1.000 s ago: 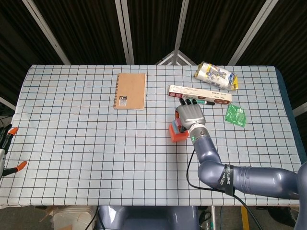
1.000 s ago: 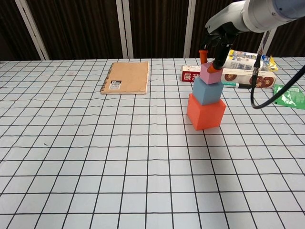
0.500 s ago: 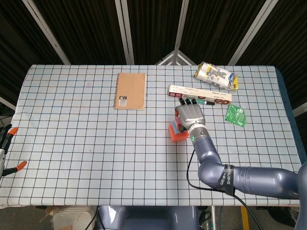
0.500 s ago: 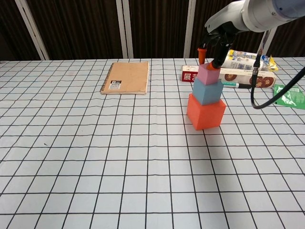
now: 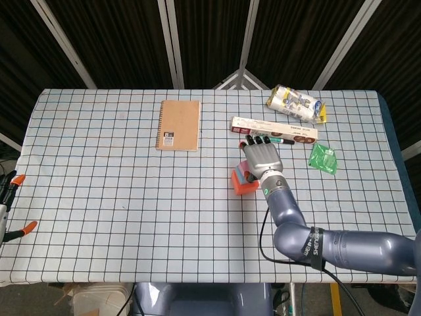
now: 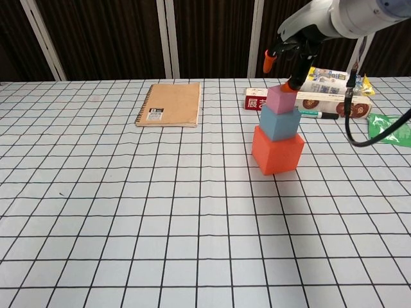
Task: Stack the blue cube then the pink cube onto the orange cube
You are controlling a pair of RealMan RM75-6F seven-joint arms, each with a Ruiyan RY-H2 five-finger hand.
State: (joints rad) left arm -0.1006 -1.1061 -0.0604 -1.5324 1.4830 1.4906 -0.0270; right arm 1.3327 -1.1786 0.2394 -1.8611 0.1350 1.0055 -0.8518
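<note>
In the chest view the orange cube [image 6: 277, 153] stands on the checked table with the blue cube [image 6: 279, 123] on it and the pink cube [image 6: 280, 97] on top. My right hand [image 6: 289, 54] hovers just above and behind the pink cube with its fingers spread and nothing in them. One orange-tipped finger [image 6: 293, 83] is close to the cube's top right corner. From the head view my right hand [image 5: 261, 157] covers only part of the stack. Parts of the orange, blue and pink cubes show. My left hand is at the far left edge.
A brown spiral notebook [image 6: 169, 104] lies to the left of the stack. Behind the stack are a long red-and-white box [image 5: 273, 130], a marker, and a snack packet [image 5: 296, 103]. A green packet [image 5: 323, 158] lies to the right.
My right hand has let go of the pink cube, spread its fingers and lifted slightly. The pink cube stays on the blue cube.
</note>
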